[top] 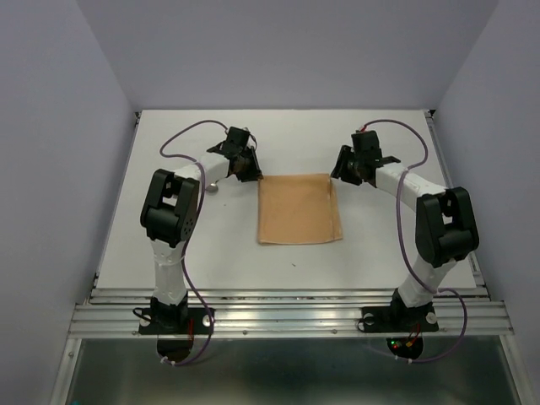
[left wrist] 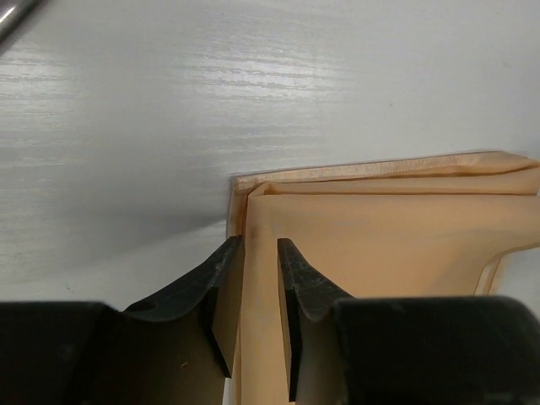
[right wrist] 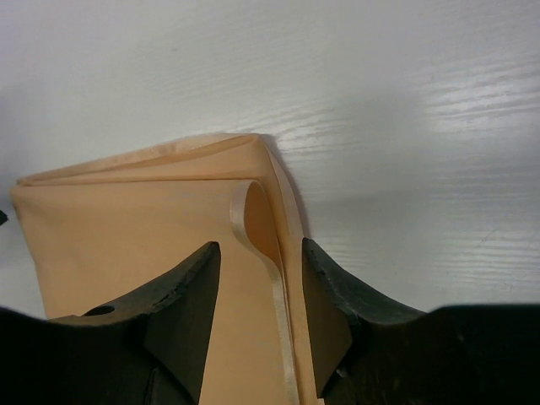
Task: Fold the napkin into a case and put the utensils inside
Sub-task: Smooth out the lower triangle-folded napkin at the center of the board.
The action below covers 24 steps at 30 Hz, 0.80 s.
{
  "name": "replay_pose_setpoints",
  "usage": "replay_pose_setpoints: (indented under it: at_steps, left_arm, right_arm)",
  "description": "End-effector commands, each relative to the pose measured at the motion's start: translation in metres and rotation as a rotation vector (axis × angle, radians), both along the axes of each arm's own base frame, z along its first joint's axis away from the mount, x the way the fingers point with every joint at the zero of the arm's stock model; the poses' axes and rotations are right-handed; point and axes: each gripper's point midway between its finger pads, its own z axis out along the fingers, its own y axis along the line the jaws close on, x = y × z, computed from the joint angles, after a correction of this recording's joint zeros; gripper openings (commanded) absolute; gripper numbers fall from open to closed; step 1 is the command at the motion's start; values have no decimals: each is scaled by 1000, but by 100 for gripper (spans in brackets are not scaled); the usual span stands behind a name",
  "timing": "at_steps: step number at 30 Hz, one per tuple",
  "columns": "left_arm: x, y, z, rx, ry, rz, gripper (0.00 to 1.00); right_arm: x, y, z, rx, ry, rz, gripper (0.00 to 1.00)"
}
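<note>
Where the napkin lies doubled into a flat peach rectangle on the worktop, toward its far edge, its far corners sit between spread jaws: left gripper at the left, right gripper at the right, neither pinching. Soft matte layers curl loose there, so the arms likely stand ready to square them.

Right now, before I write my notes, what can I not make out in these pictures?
- Utensils: the top view shows only a silvery bit beside the left arm, too small to name; the left wrist view's corner cuts off a dark sliver.
- Far corners of the napkin: top view, covered by the left end effector and right end effector.
- Near part of the napkin: both wrist views, hidden by the fingers.
</note>
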Motion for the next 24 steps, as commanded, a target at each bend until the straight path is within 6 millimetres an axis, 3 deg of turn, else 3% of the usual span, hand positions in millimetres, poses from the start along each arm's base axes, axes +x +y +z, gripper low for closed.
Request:
replay_pose_setpoints:
  at_steps: [1, 8, 17, 21, 24]
  left_arm:
    - [8, -5, 48, -1, -95, -16, 34]
    - [4, -12, 42, -2, -81, -36, 32]
    - [2, -18, 41, -5, -76, -57, 31]
    - [2, -20, 42, -10, -76, -65, 31]
    - [2, -21, 44, -12, -80, -74, 31]
  right_arm:
    - [7, 13, -8, -15, 23, 107, 49]
    - [12, 29, -20, -12, 47, 172, 45]
    - [28, 40, -18, 33, 26, 168, 30]
    - [31, 49, -26, 50, 43, 188, 27]
    - [33, 52, -27, 61, 44, 187, 17]
